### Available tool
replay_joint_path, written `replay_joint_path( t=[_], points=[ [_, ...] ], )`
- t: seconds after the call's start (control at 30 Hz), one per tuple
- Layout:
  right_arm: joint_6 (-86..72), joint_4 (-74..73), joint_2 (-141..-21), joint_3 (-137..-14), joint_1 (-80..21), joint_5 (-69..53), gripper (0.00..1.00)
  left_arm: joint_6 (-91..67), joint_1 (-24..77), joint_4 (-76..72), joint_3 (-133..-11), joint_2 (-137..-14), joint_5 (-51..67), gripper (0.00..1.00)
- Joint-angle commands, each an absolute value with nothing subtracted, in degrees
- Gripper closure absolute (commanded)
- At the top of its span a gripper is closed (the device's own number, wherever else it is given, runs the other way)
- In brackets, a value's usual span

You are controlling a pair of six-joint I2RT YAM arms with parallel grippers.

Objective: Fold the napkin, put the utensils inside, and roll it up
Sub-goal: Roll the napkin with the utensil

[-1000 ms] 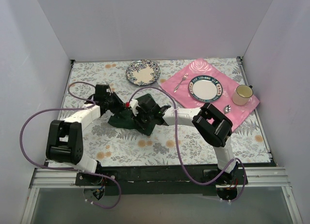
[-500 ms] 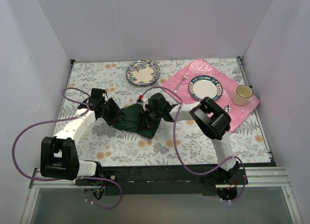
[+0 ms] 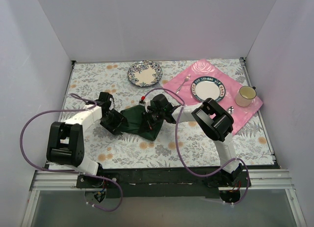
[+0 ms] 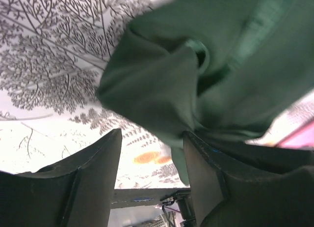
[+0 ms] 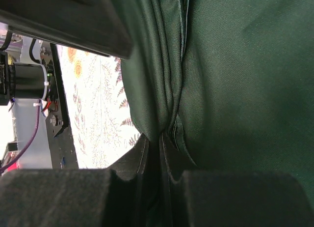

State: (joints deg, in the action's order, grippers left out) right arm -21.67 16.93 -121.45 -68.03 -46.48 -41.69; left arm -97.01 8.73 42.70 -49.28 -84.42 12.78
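Here the right pincer [image 5: 159, 156] pinches the soft, creased napkin [image 5: 235, 65]; left pincer [image 4: 152, 136] gapes wide.

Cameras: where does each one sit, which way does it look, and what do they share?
Top external: above and behind the arms, looking down on the table; both arms show.
Left wrist: on the left arm, looking past its own open fingers at the bunched napkin.
Right wrist: close on napkin folds pinched in its fingers.
Shared: the napkin.

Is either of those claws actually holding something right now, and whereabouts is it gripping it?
The right end effector pinches a gathered fold of the dark green napkin. The left end effector is open against the cloth and grips nothing.
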Motion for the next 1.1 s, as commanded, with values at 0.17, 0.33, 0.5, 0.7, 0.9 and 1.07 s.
replay_joint_path(
  t=[0.17,0.33,0.5,0.7,0.9,1.07],
  points=[
    [-15.3,7.12,-122.08,-65.92,-47.37,-33.84,0.99,-96.77,10.55,41.13,-53.26,-91.58,8.26,0.62],
    [-11.08,4.4,-121.38,-66.44,-48.16,-31.82,0.99,-93.7,11.43,39.99,-53.09,-92.63,7.12,0.68],
    [-8.27,3.17,-121.2,-67.14,-48.95,-31.47,0.98,-89.13,11.69,38.24,-53.09,-94.3,4.93,0.67],
    [-0.27,-5.61,-118.92,-70.65,-51.41,-23.92,0.78,-86.4,11.87,36.83,-51.86,-95.97,6.67,0.97],
    [3.25,-16.23,-116.11,-77.51,-54.31,-16.53,0.59,-87.01,11.95,37.79,-52.99,-95.63,8.26,1.0],
    [3.43,-20.29,-113.91,-84.01,-56.6,-7.68,0.45,-87.36,12.04,39.11,-53.96,-94.92,9.05,1.0]
  ],
)
